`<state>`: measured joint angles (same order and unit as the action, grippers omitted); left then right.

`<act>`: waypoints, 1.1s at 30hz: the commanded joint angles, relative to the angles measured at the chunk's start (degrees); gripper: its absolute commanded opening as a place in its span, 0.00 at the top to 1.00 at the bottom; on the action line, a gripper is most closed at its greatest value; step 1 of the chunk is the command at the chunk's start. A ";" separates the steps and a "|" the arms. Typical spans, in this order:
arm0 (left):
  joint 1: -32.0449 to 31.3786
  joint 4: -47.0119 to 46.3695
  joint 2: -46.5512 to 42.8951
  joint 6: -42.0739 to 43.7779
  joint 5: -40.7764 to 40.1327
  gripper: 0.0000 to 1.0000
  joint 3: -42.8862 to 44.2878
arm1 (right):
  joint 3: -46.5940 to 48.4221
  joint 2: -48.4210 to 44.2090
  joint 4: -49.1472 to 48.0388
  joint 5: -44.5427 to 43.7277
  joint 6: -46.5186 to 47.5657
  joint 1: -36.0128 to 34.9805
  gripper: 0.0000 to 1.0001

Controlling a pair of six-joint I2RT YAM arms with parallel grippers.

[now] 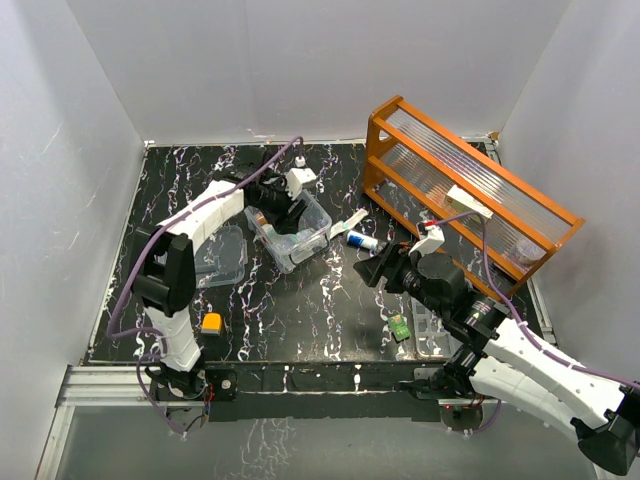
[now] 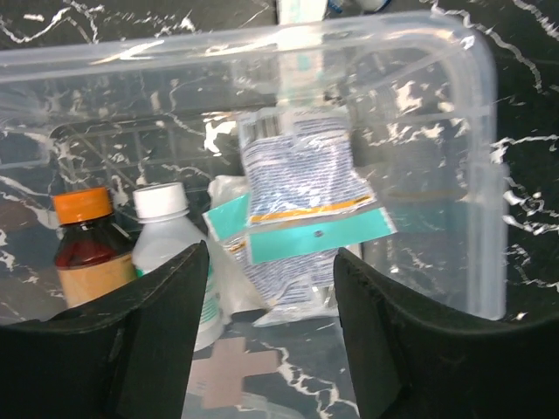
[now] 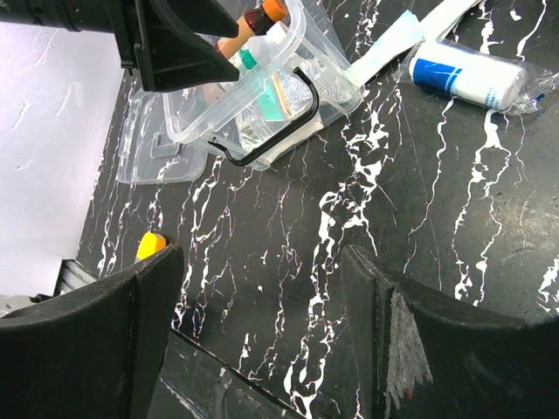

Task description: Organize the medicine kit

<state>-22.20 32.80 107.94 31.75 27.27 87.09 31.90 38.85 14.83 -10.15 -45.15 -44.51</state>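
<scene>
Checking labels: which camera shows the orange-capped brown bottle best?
Left wrist: the bottle stands close up inside the clear box. Right wrist shows only its top, far off; overhead, it is too small to make out.

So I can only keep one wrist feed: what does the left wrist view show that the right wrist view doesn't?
Only left wrist: the blue print on a sachet and a beige cross-shaped patch, seen close and framed by the open left pincer. Only right wrist: the black handle, a flat clear plastic piece beside the medicine kit, a blue-and-white tube, a small orange item, and the open right pincer. Both: that kit holding an orange-capped bottle and a white-capped bottle.
</scene>
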 commanded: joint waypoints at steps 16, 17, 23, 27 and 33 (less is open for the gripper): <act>-5.08 -7.87 -9.53 -59.17 -24.61 0.49 -9.60 | 0.44 0.79 -4.11 -0.55 0.39 0.05 0.29; -5.46 -7.98 -9.41 -60.22 -24.81 0.50 -9.86 | 0.44 0.79 -4.11 -0.53 0.45 0.11 0.29; -6.96 -5.54 -8.01 -65.18 -29.81 0.51 -8.98 | -0.06 -0.65 -3.96 -1.11 0.58 0.11 0.29; -7.38 -4.05 -7.99 -67.01 -32.88 0.50 -6.87 | -0.43 -1.49 -3.85 -1.90 0.99 0.11 0.28; -8.58 4.81 -3.96 -69.22 -35.93 0.55 0.91 | 1.12 1.04 -3.58 -3.26 3.18 0.07 0.30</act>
<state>-29.82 30.44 103.18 -34.89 -4.38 82.91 31.83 38.54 14.39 -11.09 -44.62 -44.51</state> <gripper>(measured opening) 0.465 0.707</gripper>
